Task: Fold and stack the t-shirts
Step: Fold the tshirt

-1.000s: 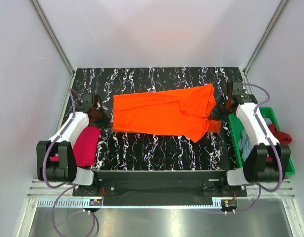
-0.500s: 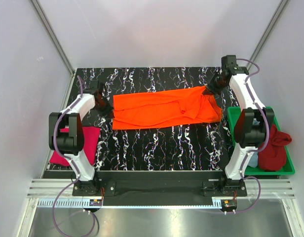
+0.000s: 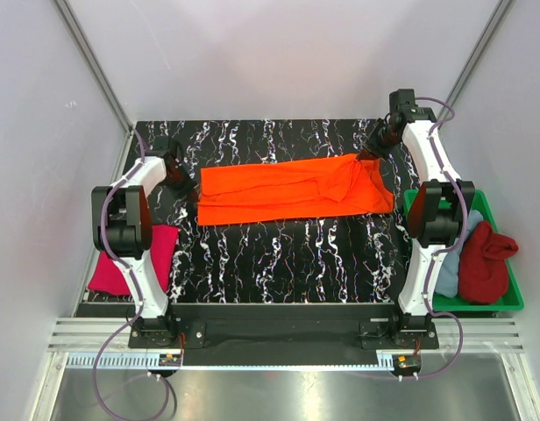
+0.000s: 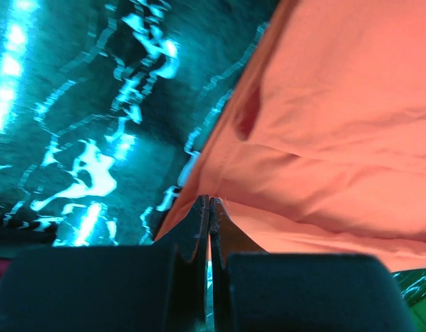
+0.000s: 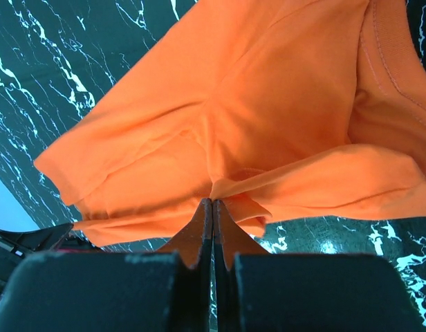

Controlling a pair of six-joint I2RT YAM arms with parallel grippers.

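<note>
A bright orange t-shirt [image 3: 287, 189] lies as a long strip across the black marbled table [image 3: 279, 263]. My left gripper [image 3: 184, 181] is at its left end, shut on the cloth's edge. In the left wrist view the closed tips [image 4: 209, 200] pinch the orange hem [image 4: 323, 124]. My right gripper [image 3: 368, 156] is at the far right corner, shut on a bunched fold. The right wrist view shows that gripper [image 5: 213, 202] biting the orange cloth [image 5: 254, 104]. A folded magenta-pink t-shirt [image 3: 130, 263] lies at the near left.
A green tray [image 3: 480, 305] stands at the right edge, holding a dark red t-shirt [image 3: 485, 259] and a light blue t-shirt [image 3: 447, 274]. White walls and metal posts enclose the table on three sides. Both arms reach out from the near edge.
Both grippers have moved toward the far side with the orange t-shirt. The right one swung furthest, drawing the hanging sleeve part up so the shirt is now a narrower strip.
</note>
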